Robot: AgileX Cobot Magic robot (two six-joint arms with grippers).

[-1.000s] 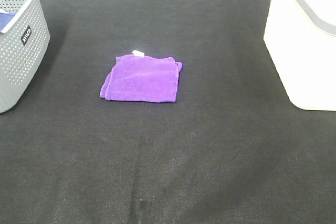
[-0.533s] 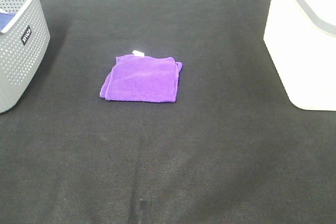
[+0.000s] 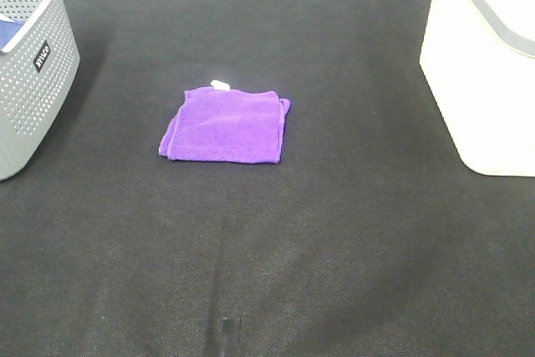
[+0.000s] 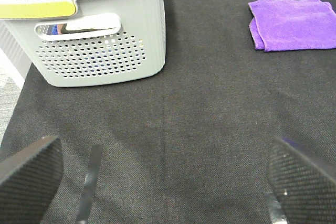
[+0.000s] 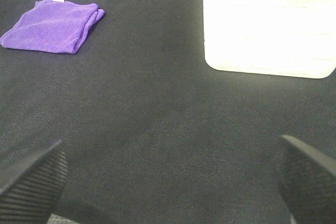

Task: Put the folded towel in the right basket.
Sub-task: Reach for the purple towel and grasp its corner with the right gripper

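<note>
A folded purple towel with a small white tag lies flat on the black table, left of centre in the high view. It also shows in the left wrist view and the right wrist view. The white right basket stands at the right edge, also in the right wrist view. My left gripper is open and empty, well short of the towel. My right gripper is open and empty, apart from towel and basket. Neither arm shows in the high view.
A grey perforated basket holding blue cloth stands at the left edge; it stands in the upper left of the left wrist view. The black table cloth stretches between the baskets.
</note>
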